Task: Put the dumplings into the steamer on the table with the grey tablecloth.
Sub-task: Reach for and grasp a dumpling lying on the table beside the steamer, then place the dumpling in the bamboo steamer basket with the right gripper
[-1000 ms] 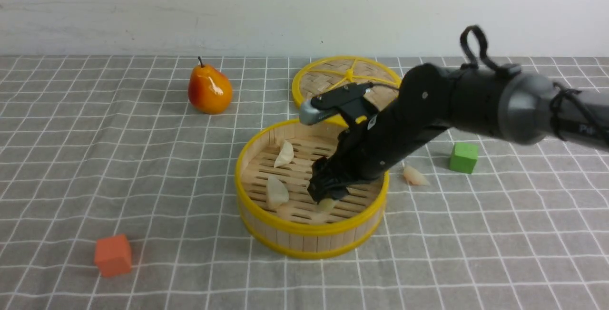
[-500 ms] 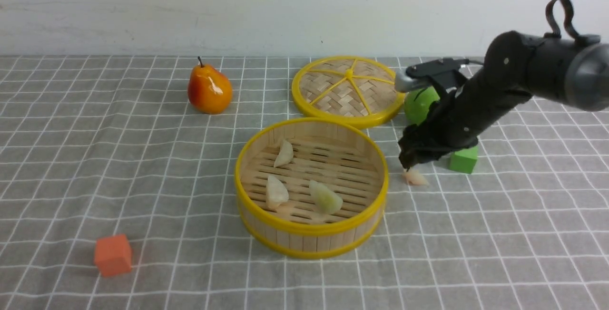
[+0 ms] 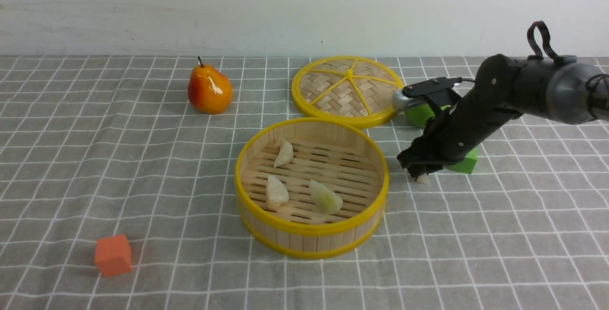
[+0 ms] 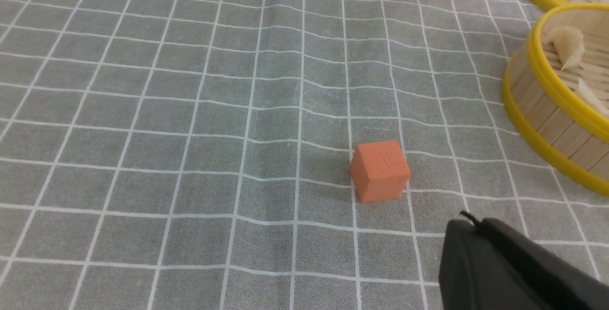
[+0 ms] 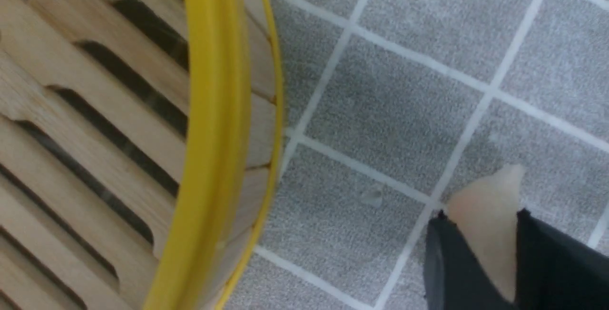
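Grey checked tablecloth [image 3: 142, 167] wall to wall, steamer [image 3: 309, 241] sat mid-cloth with three dumplings [image 3: 284, 153] [image 3: 276, 191] [image 3: 325, 197] laid on its slats.

The fourth dumpling [image 3: 422, 179] is found outside, on the cloth just right of the steamer's rim. It's pinched between the dark fingers [image 5: 442, 262] of the right gripper [image 3: 418, 172], which are closed narrow against both its sides in the right wrist view, with only its pale tip poking out. A green cube [image 3: 465, 160] is half hidden behind that arm, the woven lid [image 3: 347, 89] is laid flat behind the steamer, and a pear [image 3: 209, 90] is stood further left. Of the left gripper [image 4: 476, 248] only a black lump is caught near the orange cube [image 4: 380, 171], and it's closed.
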